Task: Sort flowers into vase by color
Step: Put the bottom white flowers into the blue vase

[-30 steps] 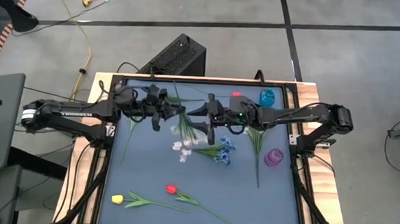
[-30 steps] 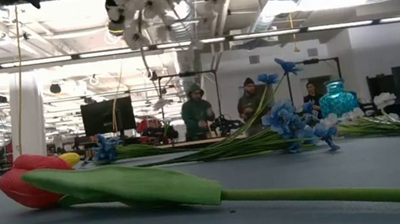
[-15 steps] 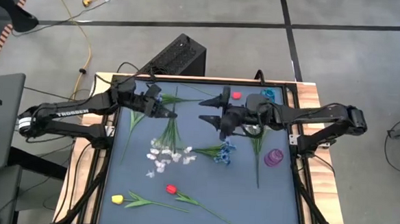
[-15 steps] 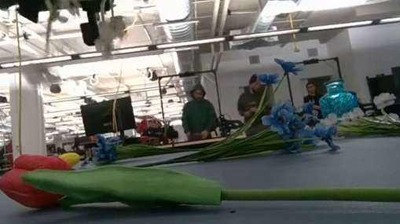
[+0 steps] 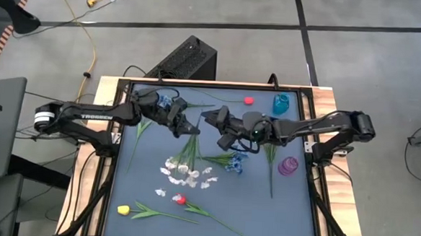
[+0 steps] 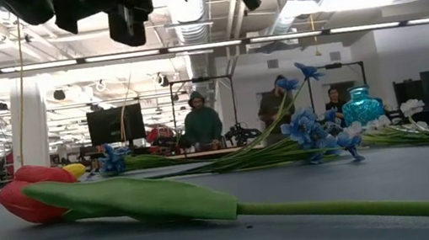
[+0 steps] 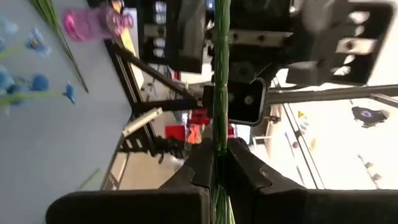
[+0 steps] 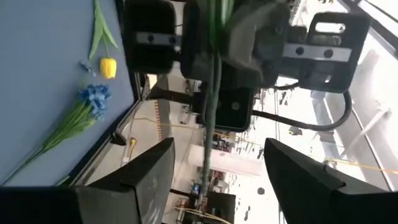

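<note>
While our left gripper (image 5: 190,129) pinched the white spray's stem (image 7: 220,93), our right gripper (image 5: 209,119) stood agape just beside it; "TROSSEN" showed on our left arm (image 5: 95,115).

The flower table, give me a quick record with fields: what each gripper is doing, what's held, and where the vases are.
left gripper: shut on the white flower spray's stem, above the mat's middle
white flower spray: blossoms hang toward the near side
right gripper: open, facing the left one, stem between its fingers, not clamped
teal vase: far right corner
purple vase: right edge
red tulip, yellow tulip: lying near front edge
</note>
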{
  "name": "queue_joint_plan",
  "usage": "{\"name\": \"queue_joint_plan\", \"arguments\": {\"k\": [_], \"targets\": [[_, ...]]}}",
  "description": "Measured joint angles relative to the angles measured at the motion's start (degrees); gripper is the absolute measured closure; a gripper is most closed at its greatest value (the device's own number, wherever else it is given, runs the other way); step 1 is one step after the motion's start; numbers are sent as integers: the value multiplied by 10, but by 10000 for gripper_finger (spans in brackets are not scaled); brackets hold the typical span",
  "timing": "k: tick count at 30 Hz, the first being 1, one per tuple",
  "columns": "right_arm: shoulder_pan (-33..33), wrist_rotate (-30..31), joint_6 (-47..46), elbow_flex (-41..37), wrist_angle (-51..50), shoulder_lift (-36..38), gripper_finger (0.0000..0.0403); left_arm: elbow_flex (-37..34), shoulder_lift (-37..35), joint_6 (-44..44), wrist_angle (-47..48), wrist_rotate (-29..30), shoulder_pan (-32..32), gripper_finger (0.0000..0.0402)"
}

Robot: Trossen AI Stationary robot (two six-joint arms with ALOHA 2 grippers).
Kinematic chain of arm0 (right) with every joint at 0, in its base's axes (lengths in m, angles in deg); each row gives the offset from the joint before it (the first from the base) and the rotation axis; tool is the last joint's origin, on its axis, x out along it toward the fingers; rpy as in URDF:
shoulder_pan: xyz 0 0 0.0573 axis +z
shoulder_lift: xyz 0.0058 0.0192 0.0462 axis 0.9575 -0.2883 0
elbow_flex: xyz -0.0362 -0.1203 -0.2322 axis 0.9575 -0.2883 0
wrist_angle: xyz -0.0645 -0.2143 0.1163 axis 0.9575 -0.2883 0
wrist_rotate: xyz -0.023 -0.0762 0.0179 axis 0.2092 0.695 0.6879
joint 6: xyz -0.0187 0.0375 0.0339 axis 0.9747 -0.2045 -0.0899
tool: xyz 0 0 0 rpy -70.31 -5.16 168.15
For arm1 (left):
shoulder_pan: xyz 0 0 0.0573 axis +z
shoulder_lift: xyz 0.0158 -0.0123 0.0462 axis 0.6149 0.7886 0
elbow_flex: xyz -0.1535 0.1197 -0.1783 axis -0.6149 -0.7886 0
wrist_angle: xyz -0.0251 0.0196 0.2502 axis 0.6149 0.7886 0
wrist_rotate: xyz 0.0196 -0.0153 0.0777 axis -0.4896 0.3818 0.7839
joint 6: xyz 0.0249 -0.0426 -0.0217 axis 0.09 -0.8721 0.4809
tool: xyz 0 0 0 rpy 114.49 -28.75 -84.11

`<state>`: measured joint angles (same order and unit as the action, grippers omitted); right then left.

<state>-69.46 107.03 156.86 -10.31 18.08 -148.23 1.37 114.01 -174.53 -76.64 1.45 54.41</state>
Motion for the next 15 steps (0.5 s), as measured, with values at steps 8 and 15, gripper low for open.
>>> {"name": "queue_joint_plan", "arguments": {"k": [8, 15], "targets": [[3, -14, 0, 0, -1, -8, 142, 0, 28, -6, -32, -5, -9, 393], [-2, -23, -18, 0, -6, -8, 200, 0, 27, -13, -55, -1, -13, 393]]}}
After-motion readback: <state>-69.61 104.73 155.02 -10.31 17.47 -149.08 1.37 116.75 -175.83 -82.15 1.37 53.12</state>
